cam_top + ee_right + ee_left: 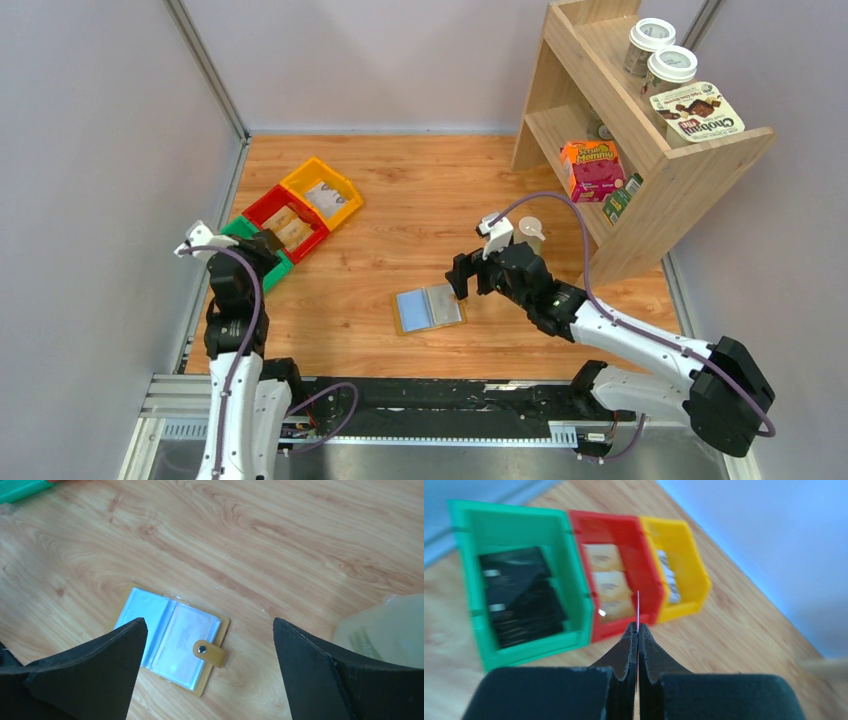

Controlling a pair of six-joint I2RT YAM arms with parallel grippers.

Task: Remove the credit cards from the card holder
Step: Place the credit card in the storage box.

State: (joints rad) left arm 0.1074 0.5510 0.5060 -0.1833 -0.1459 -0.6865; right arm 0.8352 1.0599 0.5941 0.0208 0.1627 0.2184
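three bins sat upper left in the top view: green bin [524, 525] held dark packets [519, 600], red bin [624, 522] tan packets [606, 580], yellow bin [696, 575] pale packets [669, 580]. card holder [429, 308] lay open near centre, no credit cards in its sleeves. right gripper [210, 622] spread wide, empty; left gripper [638, 627] pinched shut.

The closed left tool [638, 630] faces a green bin [578, 592], red bin [616, 628] and yellow bin [694, 570].
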